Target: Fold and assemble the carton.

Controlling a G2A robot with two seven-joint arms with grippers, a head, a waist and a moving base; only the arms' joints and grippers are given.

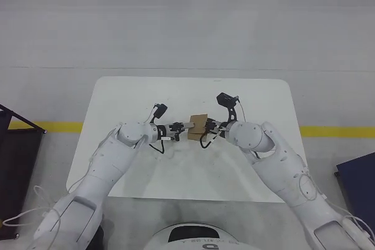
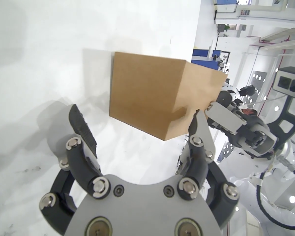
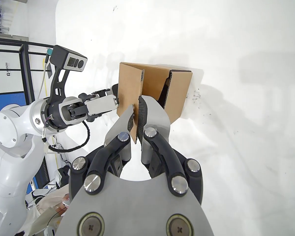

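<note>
Pinching a flap edge of the brown corrugated cardboard carton (image 3: 157,84) at the middle of the white table (image 1: 144,94), the right gripper (image 3: 137,111) is clamped; the left gripper (image 2: 135,112) stands spread, one fingertip by the opposite wall. Light, stiff, crushable, I reckon: grip edges, gently.

Plain brown carton (image 1: 199,122) on white, faintly dark-smudged table (image 1: 178,172); yellow stripe (image 1: 56,127) across pale grey floor (image 1: 187,37).

White table (image 1: 131,100) with rounded corners. The surface carries small dark scuff marks (image 3: 195,95). One brown carton (image 1: 198,120) sits near the centre, one side against the surface.
</note>
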